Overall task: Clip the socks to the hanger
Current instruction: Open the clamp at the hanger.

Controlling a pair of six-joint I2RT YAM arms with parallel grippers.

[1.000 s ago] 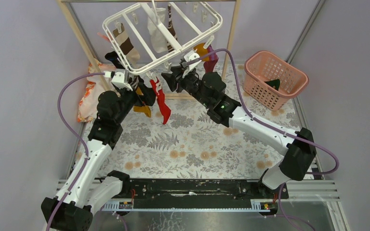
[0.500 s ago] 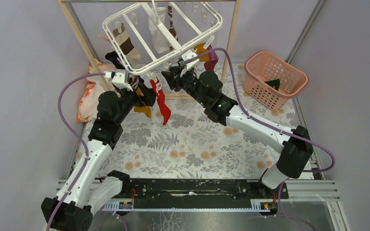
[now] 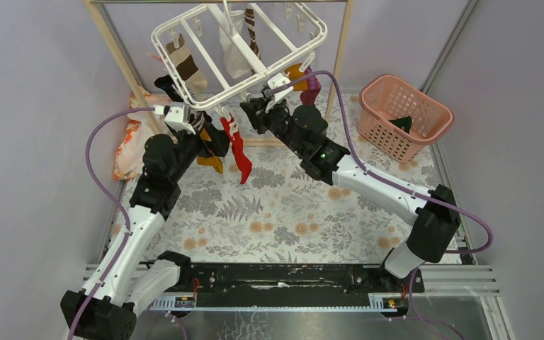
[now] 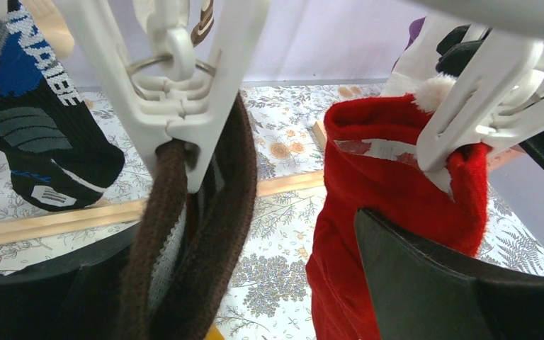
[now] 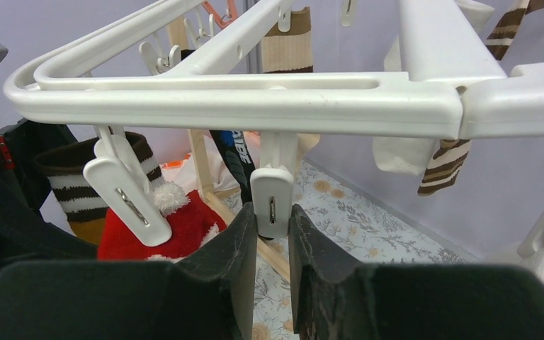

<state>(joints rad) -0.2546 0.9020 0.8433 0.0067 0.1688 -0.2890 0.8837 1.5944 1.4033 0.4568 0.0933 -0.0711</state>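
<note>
The white hanger (image 3: 237, 49) hangs from the rack, with its near bar across the right wrist view (image 5: 241, 95). My right gripper (image 3: 253, 110) (image 5: 273, 227) is shut on a dangling white clip (image 5: 272, 197) under that bar. My left gripper (image 3: 212, 138) (image 4: 248, 276) is open. A brown sock (image 4: 184, 234), held in a white clip (image 4: 173, 106), hangs between its fingers near the left one. A red sock (image 3: 238, 149) (image 4: 389, 212) with a white pompom hangs clipped beside it. Brown-striped (image 3: 183, 67), white (image 3: 234, 53), orange and purple (image 3: 310, 79) socks hang further back.
A wooden rack (image 3: 117, 57) carries the hanger. A pink basket (image 3: 404, 117) at the right holds a dark sock (image 3: 401, 123). An orange-and-white cloth (image 3: 127, 145) lies at the left. A black sock with blue markings (image 4: 35, 134) hangs behind the left gripper.
My right gripper is still at the hanger's near bar and has a clip between its fingers. The left arm has not moved.
</note>
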